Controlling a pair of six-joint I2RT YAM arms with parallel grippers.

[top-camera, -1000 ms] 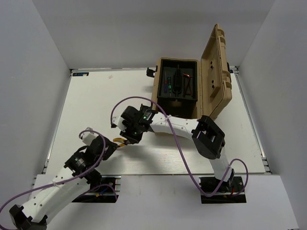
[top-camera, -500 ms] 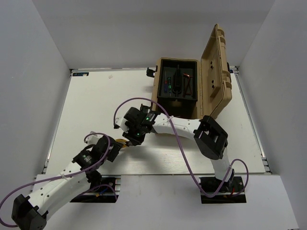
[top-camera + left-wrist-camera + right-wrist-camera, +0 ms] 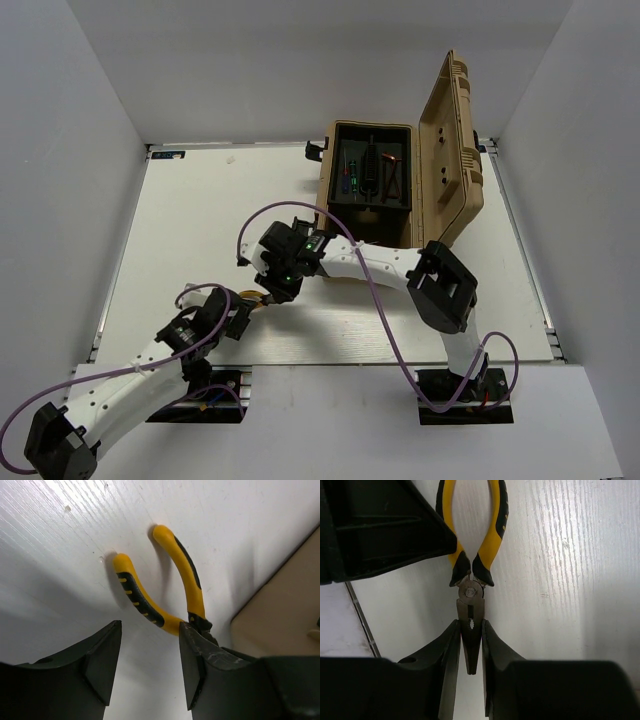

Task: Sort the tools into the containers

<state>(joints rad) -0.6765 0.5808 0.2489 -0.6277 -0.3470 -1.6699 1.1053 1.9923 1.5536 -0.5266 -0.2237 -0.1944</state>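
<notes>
Front-left of the toolbox [image 3: 455, 140] and well apart from it, the left gripper [image 3: 150, 645] is held low over the table [image 3: 180, 230], its jaws spread with nothing between them. A little nearer the toolbox, the pliers [image 3: 187, 575] are found at table level, their yellow handles splayed toward the left gripper; whether they are resting or just lifted cannot be told. Their steel nose is pinched between the jaws of the right gripper [image 3: 469, 630], nearest the toolbox. The pliers are judged stiff, dense for their size and slick at the nose, so swinging is likely. A hold nearer the pivot or on the rubbered handles would be steadier.
</notes>
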